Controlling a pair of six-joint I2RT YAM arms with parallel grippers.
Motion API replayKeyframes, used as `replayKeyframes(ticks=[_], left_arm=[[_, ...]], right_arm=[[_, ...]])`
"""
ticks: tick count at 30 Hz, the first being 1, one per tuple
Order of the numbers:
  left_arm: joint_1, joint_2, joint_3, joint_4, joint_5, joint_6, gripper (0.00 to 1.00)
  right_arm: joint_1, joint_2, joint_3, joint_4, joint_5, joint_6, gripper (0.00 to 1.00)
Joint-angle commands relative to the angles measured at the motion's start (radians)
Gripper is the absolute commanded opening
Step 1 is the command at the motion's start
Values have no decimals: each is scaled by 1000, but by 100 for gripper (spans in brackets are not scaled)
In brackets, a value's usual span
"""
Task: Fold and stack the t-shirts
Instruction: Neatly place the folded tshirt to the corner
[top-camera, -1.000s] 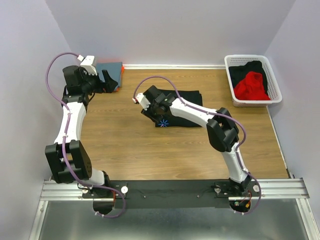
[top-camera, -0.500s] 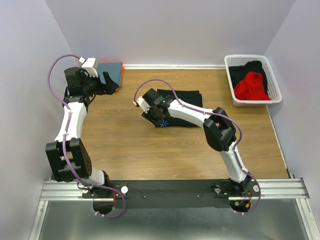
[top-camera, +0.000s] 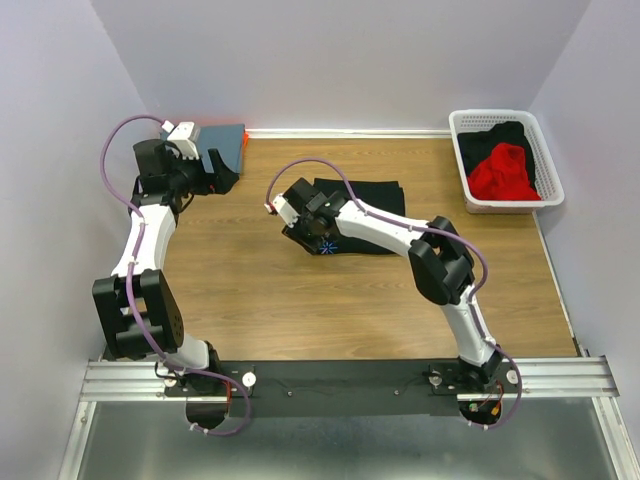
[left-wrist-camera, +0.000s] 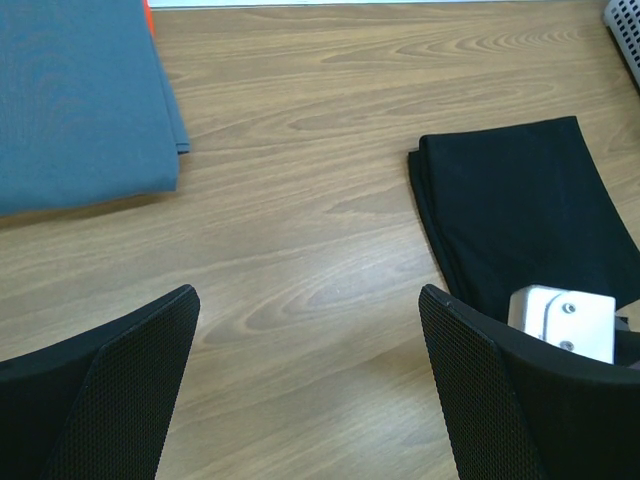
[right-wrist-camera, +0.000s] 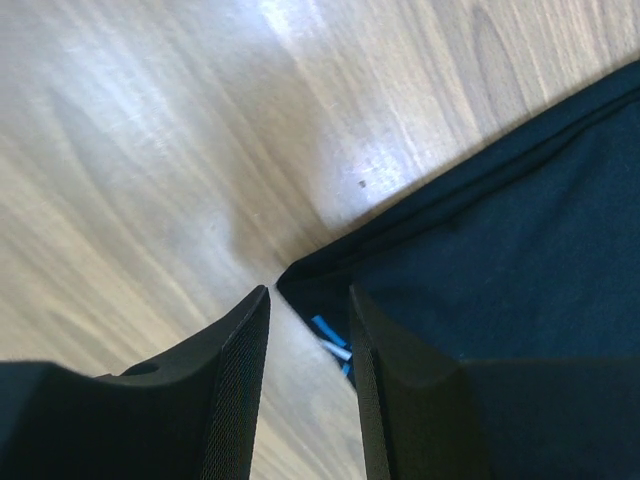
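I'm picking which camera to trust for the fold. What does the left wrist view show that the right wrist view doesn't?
Only the left wrist view shows the folded slate-blue t-shirt and the open left gripper. Only the right wrist view shows the right gripper at the black t-shirt's corner, with the blue print peeking out. Both show that black t-shirt and the wooden table.

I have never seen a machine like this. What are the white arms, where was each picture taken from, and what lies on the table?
These are two robot arms bolted at the table's near edge. One picture looks down from above; the other two come from cameras on the wrists. On the wooden table lie a folded black shirt and a folded blue shirt in the far left corner. A white basket holds a red shirt and more black cloth. The left gripper stands wide open and empty. The right gripper has narrow jaws at the black shirt's corner; whether they pinch it is unclear.
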Motion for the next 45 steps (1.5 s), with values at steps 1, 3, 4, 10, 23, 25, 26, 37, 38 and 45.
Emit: replayKeyframes(ticks=[1, 3, 4, 10, 23, 25, 26, 37, 38, 45], left_arm=[[-1, 0, -21, 28, 3, -8, 98], [-1, 0, -22, 29, 4, -10, 98], [-1, -1, -24, 29, 6, -11, 98], [-1, 0, -21, 34, 6, -16, 99], [-1, -3, -67, 45, 20, -16, 98], [-1, -1, -75, 45, 21, -16, 99], [-1, -1, -78, 45, 21, -16, 98], [-16, 19, -213, 114, 116, -89, 99], [-26, 17, -222, 124, 118, -94, 98], [-78, -46, -315, 233, 98, -240, 98]], right_arm=[[22, -62, -22, -26, 3, 25, 45], [27, -63, -26, -28, 8, 25, 45], [28, -63, -30, -28, 8, 27, 45], [31, -36, -56, -31, 29, 19, 45], [30, 58, -107, 35, 83, 8, 47], [30, 62, -114, 37, 72, 10, 47], [30, 67, -119, 37, 69, 11, 47], [-4, 38, -139, 52, 88, -15, 1], [-10, 20, -131, 50, 86, -18, 1], [-45, -125, -95, 55, -53, -33, 1]])
